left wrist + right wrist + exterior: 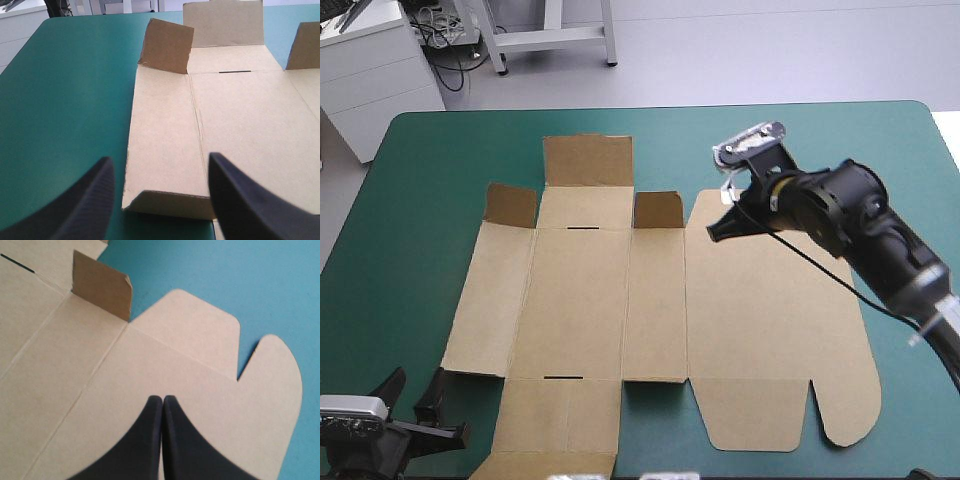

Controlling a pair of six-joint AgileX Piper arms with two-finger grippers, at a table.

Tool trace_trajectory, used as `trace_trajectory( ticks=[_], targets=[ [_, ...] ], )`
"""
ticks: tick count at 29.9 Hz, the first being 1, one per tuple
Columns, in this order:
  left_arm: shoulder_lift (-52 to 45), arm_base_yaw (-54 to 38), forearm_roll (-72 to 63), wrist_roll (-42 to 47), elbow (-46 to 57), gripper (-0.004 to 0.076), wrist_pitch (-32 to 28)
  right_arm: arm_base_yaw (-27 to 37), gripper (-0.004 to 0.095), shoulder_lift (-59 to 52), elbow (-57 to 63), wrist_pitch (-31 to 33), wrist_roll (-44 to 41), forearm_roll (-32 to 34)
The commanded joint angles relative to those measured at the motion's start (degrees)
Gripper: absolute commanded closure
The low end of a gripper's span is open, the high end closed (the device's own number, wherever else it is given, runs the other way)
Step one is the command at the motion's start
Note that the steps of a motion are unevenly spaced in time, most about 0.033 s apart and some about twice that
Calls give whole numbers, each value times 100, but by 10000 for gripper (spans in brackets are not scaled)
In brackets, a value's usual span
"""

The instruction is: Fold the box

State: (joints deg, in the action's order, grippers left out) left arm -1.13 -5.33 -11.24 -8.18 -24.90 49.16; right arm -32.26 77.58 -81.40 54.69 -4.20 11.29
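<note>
The brown box [580, 300] lies opened out as a cut sheet in the middle of the teal-green cover [420, 200], and most of it is flat. Up at the far end three pieces are standing: a tall middle flap [587, 160], and beside it a small left flap [510, 205] and a small right flap [658, 210], both tilted up off the table. Out to the right spreads the wide lid panel [770, 310], flat on the cover, with two rounded tabs [272, 370] at one end. The right gripper [717, 231] comes in from the right and hangs over the far part of that lid panel, just right of the small right flap. In its wrist view the black fingers [145, 440] are pressed together into one point with nothing between them. Whether the tip touches the board, I cannot tell. The left gripper [420, 397] sits low at the table's near-left corner, just off the box's near-left corner. Its fingers [85, 205] stand wide apart and grip nothing. Right ahead of them, the left side panel [165, 135] runs away toward the small left flap. The near end of that panel [170, 204] bends up a little, between the two fingertips. Farther on, a thin dark slot [235, 72] shows in the crease below the tall middle flap.
</note>
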Motion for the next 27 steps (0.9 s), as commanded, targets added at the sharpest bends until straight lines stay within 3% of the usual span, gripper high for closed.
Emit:
trace_trajectory(
  ticks=[1,7,12,18,27],
  targets=[
    [-64,25,-97,18,-129,162,-405,27,930,-810,719,-388,-462,507],
    [-27,25,-33,18,-129,159,-435,27,930,-2137,2123,-697,-812,682],
    [440,25,51,18,-312,159,-844,27,930,-3144,2865,-792,-894,611],
    [1579,25,257,18,-986,159,-1149,27,931,-4201,3344,-606,-634,188],
    [3866,25,395,-243,-2389,159,-606,27,931,-5156,3806,-34,-377,-113]
  ],
)
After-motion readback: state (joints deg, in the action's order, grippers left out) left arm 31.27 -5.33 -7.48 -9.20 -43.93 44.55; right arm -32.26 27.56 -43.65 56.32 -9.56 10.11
